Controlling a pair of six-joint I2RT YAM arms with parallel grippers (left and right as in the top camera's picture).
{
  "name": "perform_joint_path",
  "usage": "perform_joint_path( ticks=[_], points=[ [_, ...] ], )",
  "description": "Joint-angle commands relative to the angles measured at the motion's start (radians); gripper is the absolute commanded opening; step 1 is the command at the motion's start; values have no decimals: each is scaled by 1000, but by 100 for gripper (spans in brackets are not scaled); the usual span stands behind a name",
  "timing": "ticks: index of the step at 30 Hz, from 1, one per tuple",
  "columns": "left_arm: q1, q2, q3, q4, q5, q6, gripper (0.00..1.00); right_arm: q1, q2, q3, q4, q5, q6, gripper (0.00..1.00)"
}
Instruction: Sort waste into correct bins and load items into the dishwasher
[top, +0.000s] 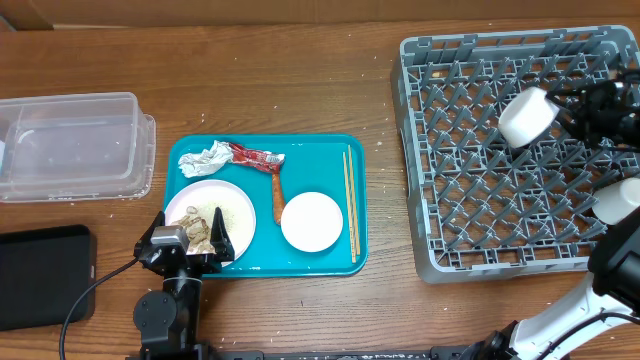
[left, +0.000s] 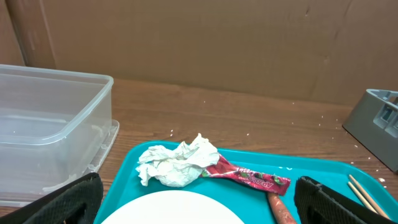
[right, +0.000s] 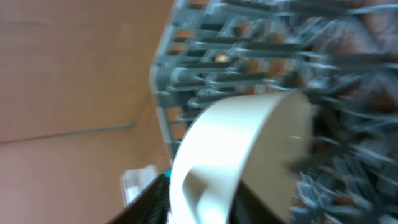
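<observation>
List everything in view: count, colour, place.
table: 1, brown wood, under everything
tray: 1, teal, centre-left
plate: 1, white, tray's left
scraps: some, brownish, on the plate
bowl: 1, white, tray's right
tissue: 1, white, tray's top left
wrapper: 1, red, beside the tissue
sausage: 1, orange-brown, between plate and bowl
chopsticks: 2, pale wood, tray's right edge
container: 1, clear, far left
box: 1, black, bottom left
rack: 1, grey, right
cup: 1, white, above the rack
second cup: 1, white, rack's right edge
left pincer: 1, black, open over the plate
right pincer: 1, black, opening at the cup
</observation>
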Motion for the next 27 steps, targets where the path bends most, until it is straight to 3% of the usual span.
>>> perform_joint_path(
  ticks=[1, 6, 10, 13, 16, 17, 21, 24, 27],
  points=[
    [3, -10, -4, -2, 2, -7, 100, -31, -53, 100, -78, 237, 8, 51],
    [3, -10, -4, -2, 2, -7, 100, -33, -132, 300, -329, 564, 56, 69],
    [3, -10, -4, -2, 2, -7, 100, 2, -213, 451, -504, 600, 56, 86],
    [3, -10, -4, -2, 2, -7, 100, 56, -266, 459, -546, 641, 56, 89],
    [3, -10, -4, -3, 2, -7, 100, 163, -281, 458, -595, 667, 56, 91],
    [3, -10, -4, -2, 2, -7, 100, 213, -280, 454, -605, 709, 58, 97],
    [3, -10, -4, -2, 2, -7, 100, 423, -254, 449, -577, 1049, 232, 100],
    [3, -10, -4, -3, 2, -7, 100, 517, -216, 449, -577, 977, 230, 100],
    [3, -10, -4, -3, 2, -7, 100, 687, -161, 430, -581, 799, 101, 100]
  ],
)
